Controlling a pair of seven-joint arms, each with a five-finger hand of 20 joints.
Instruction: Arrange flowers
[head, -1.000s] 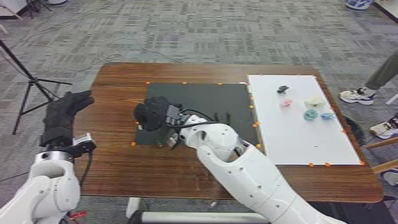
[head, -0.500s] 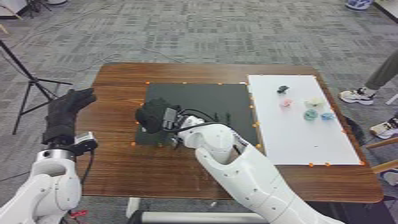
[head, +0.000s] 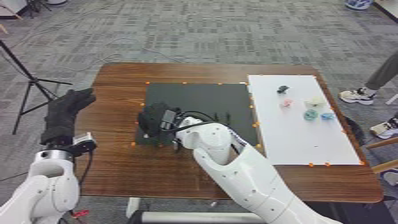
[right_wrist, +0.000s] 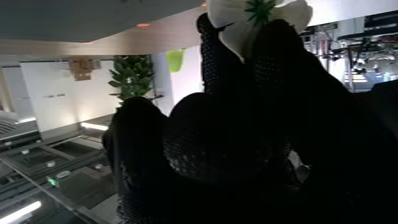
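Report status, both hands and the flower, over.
Right hand over dark mat, white flower at its tip, grip unclear. Left hand open by left edge of table. No obstruction seen.

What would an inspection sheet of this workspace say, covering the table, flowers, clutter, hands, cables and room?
Surface: brown table with a dark mat and, to its right, a white board; orange markers edge them.
Job's things: pink flower, cream flower, teal flower and blue flower on the board; white flower at the right hand's fingertips, apparently pinched.
Clutter: small dark item on the board, too small to identify.
Hands: right hand over the mat; left hand at the table's left side, fingers extended.
Cables: black cable beside the left arm.
Surroundings: tripod, carpet, leafy plant.
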